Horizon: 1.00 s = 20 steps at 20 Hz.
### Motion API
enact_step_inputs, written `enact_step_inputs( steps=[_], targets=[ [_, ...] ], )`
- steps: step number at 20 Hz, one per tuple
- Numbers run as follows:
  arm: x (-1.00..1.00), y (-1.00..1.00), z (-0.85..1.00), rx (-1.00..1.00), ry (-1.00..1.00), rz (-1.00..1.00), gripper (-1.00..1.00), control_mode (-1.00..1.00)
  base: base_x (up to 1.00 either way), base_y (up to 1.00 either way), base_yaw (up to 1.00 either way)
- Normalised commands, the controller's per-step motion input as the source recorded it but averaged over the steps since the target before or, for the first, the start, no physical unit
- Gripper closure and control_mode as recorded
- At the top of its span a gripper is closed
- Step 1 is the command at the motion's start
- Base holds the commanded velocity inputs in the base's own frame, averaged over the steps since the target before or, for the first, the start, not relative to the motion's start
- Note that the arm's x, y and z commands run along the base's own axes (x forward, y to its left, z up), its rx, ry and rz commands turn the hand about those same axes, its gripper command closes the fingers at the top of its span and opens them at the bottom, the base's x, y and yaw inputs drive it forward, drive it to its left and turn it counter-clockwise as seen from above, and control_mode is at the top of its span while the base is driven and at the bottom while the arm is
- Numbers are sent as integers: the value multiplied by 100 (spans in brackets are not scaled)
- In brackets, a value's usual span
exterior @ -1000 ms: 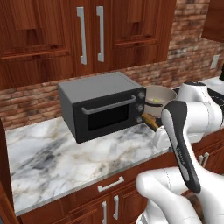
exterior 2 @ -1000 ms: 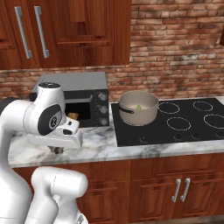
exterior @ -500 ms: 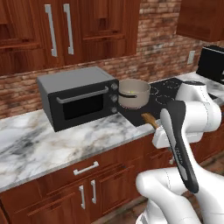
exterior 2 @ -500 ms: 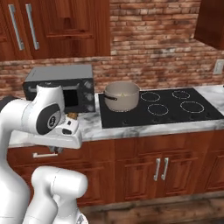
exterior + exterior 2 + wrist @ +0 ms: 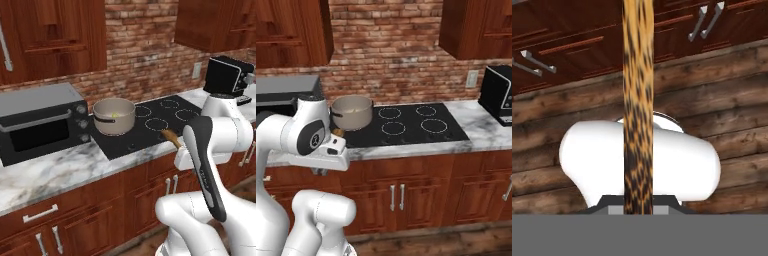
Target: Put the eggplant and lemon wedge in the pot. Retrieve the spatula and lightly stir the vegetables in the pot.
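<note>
The pincer is closed on the spatula point(image 5: 637, 100), whose blade end point(image 5: 171, 138) projects over the bench edge. The pot point(image 5: 114, 116) sits on the black cooktop point(image 5: 421, 125), beside the toaster oven point(image 5: 37, 120). A coffee machine point(image 5: 499, 94) stands at right.

The base is driving rightward along the counter, so the pot point(image 5: 114, 116) and toaster oven point(image 5: 37, 120) are sliding left in view

Even, shadowless rendered light, sharp base views, a blurry, stretched wood grain close to the hand camera.
</note>
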Motion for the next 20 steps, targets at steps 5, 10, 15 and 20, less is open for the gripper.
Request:
enact_step_inputs(
  steps=[5,10,15,20],
  targets=[
    [0,0,0,0,0,0,100,100,7,-90,28],
    [0,0,0,0,0,0,100,100,47,-60,37],
    [0,0,0,0,0,0,100,100,12,-42,19],
    [0,0,0,0,0,0,100,100,59,-2,0]
  ],
)
